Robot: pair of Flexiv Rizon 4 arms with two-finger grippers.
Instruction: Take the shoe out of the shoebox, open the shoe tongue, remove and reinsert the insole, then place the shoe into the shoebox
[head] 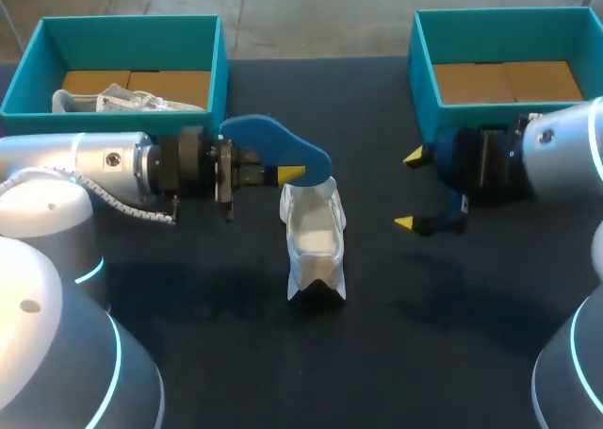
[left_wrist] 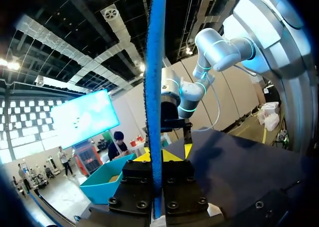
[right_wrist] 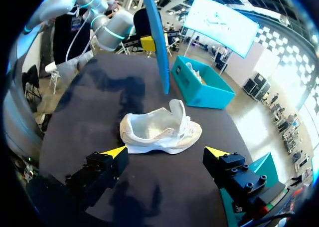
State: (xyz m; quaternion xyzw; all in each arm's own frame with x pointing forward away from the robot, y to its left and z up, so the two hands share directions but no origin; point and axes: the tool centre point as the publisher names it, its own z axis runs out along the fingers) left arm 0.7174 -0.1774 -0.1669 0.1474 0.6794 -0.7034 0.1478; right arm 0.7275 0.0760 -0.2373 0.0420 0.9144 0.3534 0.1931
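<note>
Nearest, low in the head view: the left arm [head: 85, 170], grey housing, reaching in from the left side across the table [head: 236, 363]. Surface was dark cloth, flat.

Two teal boxes stood at the far edge. Left shoebox [head: 122, 28] held a second white shoe [head: 113, 99] lying on its cardboard floor. Right shoebox [head: 424, 80] showed only brown cardboard inside.

The white shoe [head: 314, 236] stood out on the cloth between the boxes, near the middle, on its sole with the opening up. In the right wrist view the same shoe [right_wrist: 159, 132] sat just ahead of that gripper, side-on to it.

Left gripper [head: 283, 174]: fingers closed flat on the blue insole [head: 283, 146], one on each face. The left wrist view showed the gripper [left_wrist: 162, 154] pinching the insole [left_wrist: 154, 87] edge-on, the thin blue strip running straight out from between the tips. The insole's free end hung over the shoe's far end; whether it touched could not be told. From the right wrist the insole [right_wrist: 157, 37] appeared upright beyond the shoe.

Right gripper [head: 410, 189]: jaws spread wide, nothing between them, just in front of the right shoebox. Right wrist view confirmed the gripper [right_wrist: 166, 152] gaped with the shoe ahead, apart from both tips.
</note>
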